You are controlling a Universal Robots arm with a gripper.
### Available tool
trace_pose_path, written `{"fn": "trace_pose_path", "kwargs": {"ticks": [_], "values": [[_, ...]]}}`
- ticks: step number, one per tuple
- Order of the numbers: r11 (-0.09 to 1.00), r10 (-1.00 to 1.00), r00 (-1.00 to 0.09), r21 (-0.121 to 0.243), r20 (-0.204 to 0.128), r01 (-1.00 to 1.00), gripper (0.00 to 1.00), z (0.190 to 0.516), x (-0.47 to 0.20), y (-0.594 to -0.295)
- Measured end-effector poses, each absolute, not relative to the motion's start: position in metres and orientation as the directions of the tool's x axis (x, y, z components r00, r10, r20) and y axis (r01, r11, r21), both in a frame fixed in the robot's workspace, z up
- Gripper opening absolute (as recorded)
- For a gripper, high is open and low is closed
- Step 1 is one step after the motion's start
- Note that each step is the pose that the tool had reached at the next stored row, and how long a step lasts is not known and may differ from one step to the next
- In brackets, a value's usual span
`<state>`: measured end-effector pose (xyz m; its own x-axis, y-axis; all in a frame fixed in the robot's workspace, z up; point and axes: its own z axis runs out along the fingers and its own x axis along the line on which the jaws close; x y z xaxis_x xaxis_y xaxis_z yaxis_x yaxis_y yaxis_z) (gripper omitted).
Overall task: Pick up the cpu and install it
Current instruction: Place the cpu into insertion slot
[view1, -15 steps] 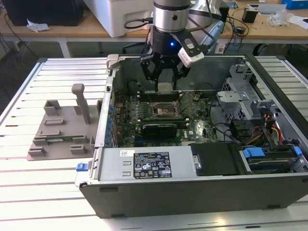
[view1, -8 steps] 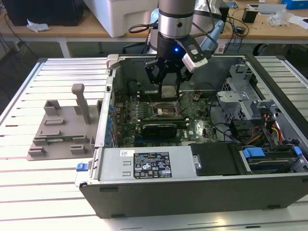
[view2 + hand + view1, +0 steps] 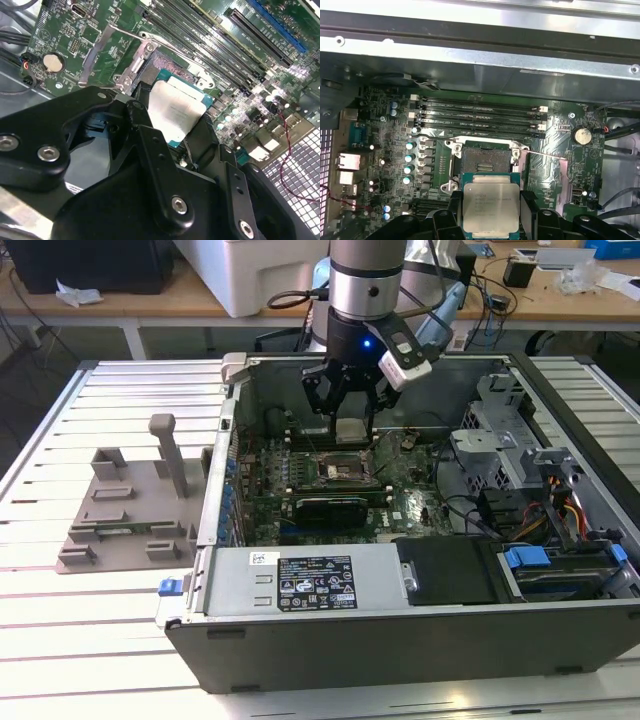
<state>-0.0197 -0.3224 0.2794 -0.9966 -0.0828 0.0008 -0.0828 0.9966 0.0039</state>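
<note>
The cpu [image 3: 352, 430] is a small square chip with a silvery top, and my gripper [image 3: 351, 426] is shut on its edges inside the open computer case. It hangs a little above the motherboard [image 3: 410, 508], over the black metal-framed socket [image 3: 345, 471]. In both wrist views the cpu [image 3: 175, 112] [image 3: 490, 205] sits between black fingers [image 3: 150, 145], with the open socket [image 3: 170, 67] [image 3: 482, 160] just beyond it. The socket's load plate [image 3: 105, 52] is swung open to one side.
A grey fixture tray with upright posts [image 3: 130, 510] lies on the slatted table at the exterior view's left. Case walls [image 3: 225, 460], a drive cage [image 3: 495, 435], loose cables [image 3: 570, 510] and a power supply [image 3: 320, 580] ring the board. Memory slots [image 3: 480, 112] run beside the socket.
</note>
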Motion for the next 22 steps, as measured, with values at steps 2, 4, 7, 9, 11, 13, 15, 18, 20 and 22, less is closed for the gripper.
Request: {"fn": "trace_pose_path", "kwargs": {"ticks": [2, 4, 7, 9, 11, 13, 15, 18, 20, 22], "values": [[0.999, -0.049, -0.999, 0.002, 0.001, -0.049, 0.55, 0.2795, -0.0197, -0.3224], [1.0, 0.022, -1.0, 0.002, 0.001, 0.022, 0.55, 0.2794, -0.0197, -0.3224], [0.997, 0.081, -0.997, 0.002, 0.001, 0.081, 0.55, 0.2794, -0.0197, -0.3224], [0.987, 0.16, -0.987, 0.002, 0.001, 0.16, 0.55, 0.2794, -0.0197, -0.3224], [0.976, 0.217, -0.976, 0.002, 0.001, 0.217, 0.55, 0.2793, -0.0197, -0.3224], [0.964, 0.265, -0.964, 0.002, 0.001, 0.265, 0.55, 0.2793, -0.0197, -0.3224], [0.953, 0.304, -0.953, 0.001, 0.001, 0.304, 0.55, 0.2793, -0.0196, -0.3224], [0.933, 0.361, -0.933, 0.0, 0.0, 0.361, 0.55, 0.2793, -0.0195, -0.3224], [0.915, 0.404, -0.915, -0.001, 0.0, 0.404, 0.55, 0.2793, -0.0195, -0.3224], [0.894, 0.449, -0.894, -0.002, 0.0, 0.449, 0.55, 0.2793, -0.0194, -0.3224]]}}
